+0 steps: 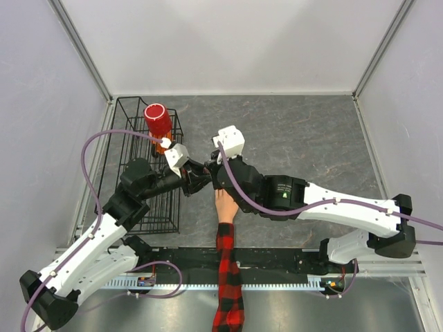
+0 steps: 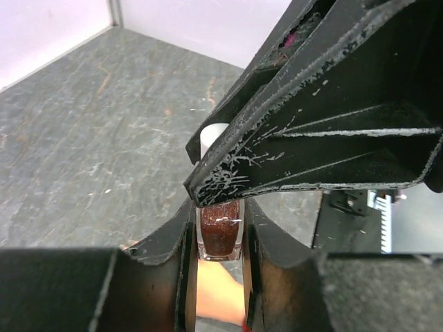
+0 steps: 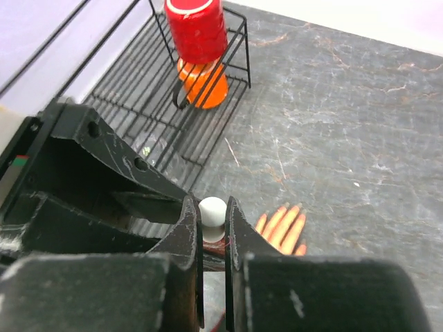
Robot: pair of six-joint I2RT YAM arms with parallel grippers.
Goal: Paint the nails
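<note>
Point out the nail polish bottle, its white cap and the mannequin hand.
nail polish bottle (image 2: 220, 236): left wrist view, on the glittery brown glass body.
white cap (image 3: 212, 209): right wrist view, on the cap's rounded top.
mannequin hand (image 3: 283, 231): right wrist view, on the middle of the fingers.

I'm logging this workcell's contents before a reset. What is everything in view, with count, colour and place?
table: one, grey stone pattern, under everything
wire rack: one, black, left side of the table
red cup: one, red, far end of the rack
orange cup: one, orange, under the red cup
mannequin hand: one, peach, centre, fingers pointing away from the arm bases
plaid sleeve: one, red and black, running from the hand over the near edge
nail polish bottle: one, clear glass with brownish-red glitter, held above the hand
cap: one, white, above the bottle
left gripper: one, black, shut on the bottle
right gripper: one, black, shut on the cap
</note>
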